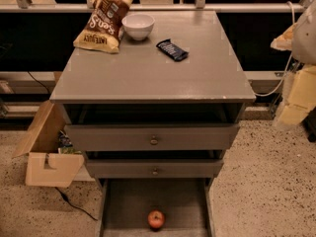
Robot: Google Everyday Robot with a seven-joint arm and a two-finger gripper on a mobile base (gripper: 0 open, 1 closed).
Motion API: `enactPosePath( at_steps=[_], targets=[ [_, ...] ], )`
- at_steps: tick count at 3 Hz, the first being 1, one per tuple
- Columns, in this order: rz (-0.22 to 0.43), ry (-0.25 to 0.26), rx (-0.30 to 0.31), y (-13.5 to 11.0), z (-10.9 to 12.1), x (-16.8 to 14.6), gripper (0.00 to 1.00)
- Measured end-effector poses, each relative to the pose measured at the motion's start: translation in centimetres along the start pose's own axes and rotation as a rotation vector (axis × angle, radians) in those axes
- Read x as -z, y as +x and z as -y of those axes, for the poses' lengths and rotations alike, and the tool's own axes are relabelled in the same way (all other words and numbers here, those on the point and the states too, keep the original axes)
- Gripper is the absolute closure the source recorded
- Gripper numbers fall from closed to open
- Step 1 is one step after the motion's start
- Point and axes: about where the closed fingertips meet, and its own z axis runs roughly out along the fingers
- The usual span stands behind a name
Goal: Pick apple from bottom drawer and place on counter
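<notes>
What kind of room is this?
Probably an office snack corner: a chip bag, white bowl and snack bar sit on the counter, cardboard box beside. The claw hangs at right.

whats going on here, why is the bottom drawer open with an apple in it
A robot is about to fetch the small round red apple, which lies untouched in the open bottom grey drawer. Its cream-coloured hand hangs at the right edge, beside the cabinet and far from the apple. The flat grey counter top holds a yellow-brown chip bag, a white bowl and a dark snack bar.
</notes>
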Motion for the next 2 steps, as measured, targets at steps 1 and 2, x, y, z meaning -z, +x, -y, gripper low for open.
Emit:
enactPosePath(
  at_steps=[1, 2],
  targets=[
    [0.003, 0.007, 0.001, -0.1, 0.0, 0.1, 0.00],
    [0.059, -0.006, -0.002, 0.5, -0.8, -2.0, 0.00]
  ],
)
